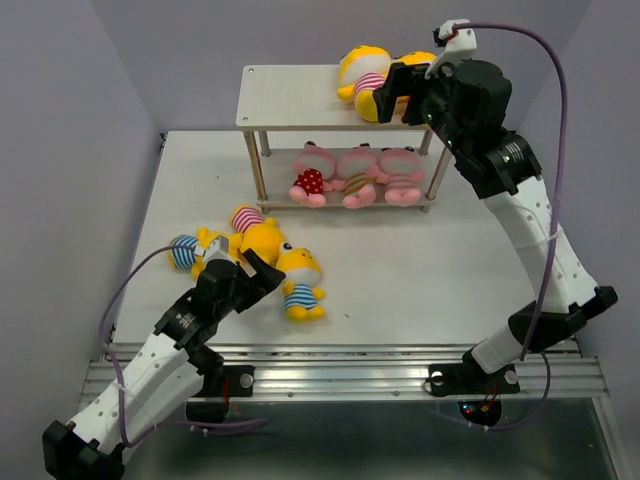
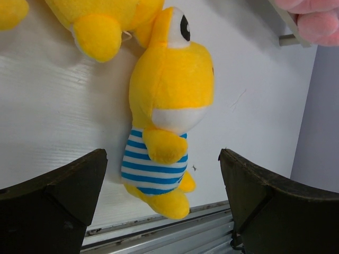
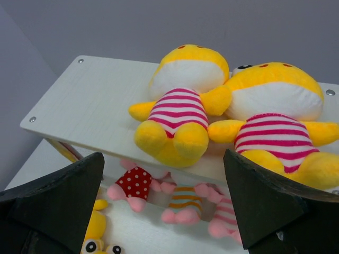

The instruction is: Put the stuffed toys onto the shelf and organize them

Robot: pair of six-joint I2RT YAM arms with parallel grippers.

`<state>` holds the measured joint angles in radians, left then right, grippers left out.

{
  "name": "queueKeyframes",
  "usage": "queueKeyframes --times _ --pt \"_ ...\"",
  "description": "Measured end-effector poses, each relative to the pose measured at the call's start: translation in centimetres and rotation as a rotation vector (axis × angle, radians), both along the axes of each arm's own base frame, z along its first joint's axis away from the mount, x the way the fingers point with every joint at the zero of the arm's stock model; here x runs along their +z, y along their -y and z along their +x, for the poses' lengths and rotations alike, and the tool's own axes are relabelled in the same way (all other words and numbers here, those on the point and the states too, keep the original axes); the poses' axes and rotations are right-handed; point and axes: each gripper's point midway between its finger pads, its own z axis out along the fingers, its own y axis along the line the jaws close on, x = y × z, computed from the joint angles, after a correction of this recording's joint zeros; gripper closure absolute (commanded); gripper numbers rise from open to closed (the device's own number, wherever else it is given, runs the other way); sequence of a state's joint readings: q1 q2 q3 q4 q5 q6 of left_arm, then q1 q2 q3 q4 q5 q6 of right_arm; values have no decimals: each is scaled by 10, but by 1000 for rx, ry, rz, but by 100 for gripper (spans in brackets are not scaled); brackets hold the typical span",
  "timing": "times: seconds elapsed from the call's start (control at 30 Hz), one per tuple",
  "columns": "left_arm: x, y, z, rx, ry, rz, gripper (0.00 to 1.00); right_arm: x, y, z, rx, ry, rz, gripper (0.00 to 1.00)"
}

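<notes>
Left wrist: blue-striped yellow toy [image 2: 169, 95] between spread fingers [image 2: 63, 190] of left gripper [image 2: 161, 156]

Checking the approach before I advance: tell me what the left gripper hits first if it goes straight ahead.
Likely the yellow toy in the blue-striped shirt, centred between its open fingers; how far off is unclear.
</notes>
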<state>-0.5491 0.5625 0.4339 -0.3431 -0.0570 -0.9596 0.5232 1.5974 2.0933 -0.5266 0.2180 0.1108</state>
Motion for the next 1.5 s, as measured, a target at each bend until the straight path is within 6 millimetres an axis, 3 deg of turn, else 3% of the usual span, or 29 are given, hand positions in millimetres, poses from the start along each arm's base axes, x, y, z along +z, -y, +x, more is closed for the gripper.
queueKeyframes --times 0.1,0.2,0.37,0.63,0.77,1.0,1.27,1.5 --pt "-17 5 -8 -38 -44 -5 1 -4 10 -26 24 -16 4 0" --pt "-42 7 -19 -73 -109 2 1 -22 21 -59 59 -45 11 0" --pt "-71 17 -39 -145 -207 -25 1 -75 33 -98 85 -129 54 0" --pt "-63 38 -51 -242 -201 -76 1 -188 28 -109 78 -362 66 0" --pt "-54 42 -54 -250 -201 -71 1 -224 30 -114 62 -441 58 0" --pt "-10 54 -47 -265 -153 -42 1 -260 33 -121 45 -516 48 0" --pt "-43 57 -65 -305 -288 114 1 -275 36 -123 30 -544 35 0" --pt "-48 69 -72 -340 -318 173 5 -279 40 -122 6 -544 26 0"
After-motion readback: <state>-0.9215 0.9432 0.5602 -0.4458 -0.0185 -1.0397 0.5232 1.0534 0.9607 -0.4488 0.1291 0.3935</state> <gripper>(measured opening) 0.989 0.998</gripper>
